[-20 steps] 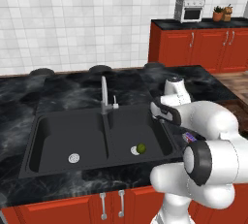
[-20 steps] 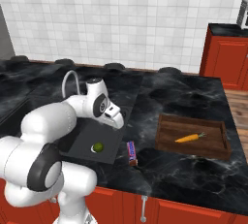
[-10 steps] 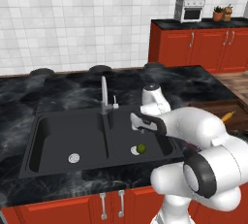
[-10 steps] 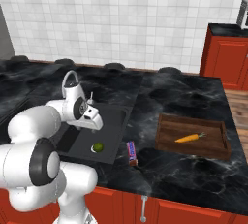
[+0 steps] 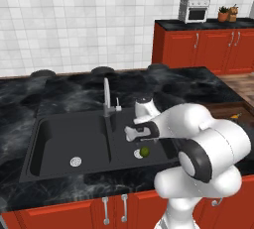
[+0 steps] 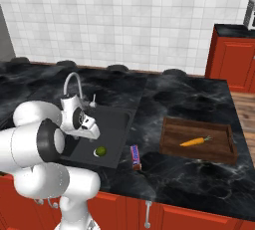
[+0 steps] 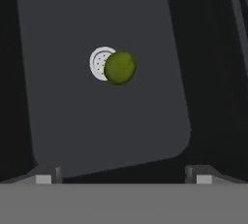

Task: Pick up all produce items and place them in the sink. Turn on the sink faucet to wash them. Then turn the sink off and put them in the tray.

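The gripper [image 7: 124, 178] is hanging above the right basin of the sink [image 5: 49, 139], with its two finger tips [image 7: 47, 175] standing fully spread and nothing lying between them; in the hand view the tips are showing at about 7 and 5 o'clock, along the lower edge. The lime [image 7: 119, 67] is resting on the floor of that basin, overlapping the right-hand edge of the round silver drain [image 7: 98, 63]; in the hand view it is sitting just above centre, toward 12 o'clock from the gripper and well apart from it. In the left base view the lime [image 5: 144, 151] is lying at roughly 5 o'clock from the hand, near the front wall of the basin; in the right base view the lime [image 6: 100, 151] is lying at about 5 o'clock from the hand as well. The sink faucet [image 5: 106, 96] is standing at the rear of the sink on the divide between the basins, at about 10 o'clock from the hand in the left base view. The carrot [image 6: 195, 141] is lying inside the tray [image 6: 219, 154], its green top pointing toward 2 o'clock; the tray is sitting on the black marble counter [image 6: 169, 94], well to the right of the sink. A purple-red wrapped packet [image 6: 135, 157] is lying on the counter between sink and tray, just beside the sink's right rim.
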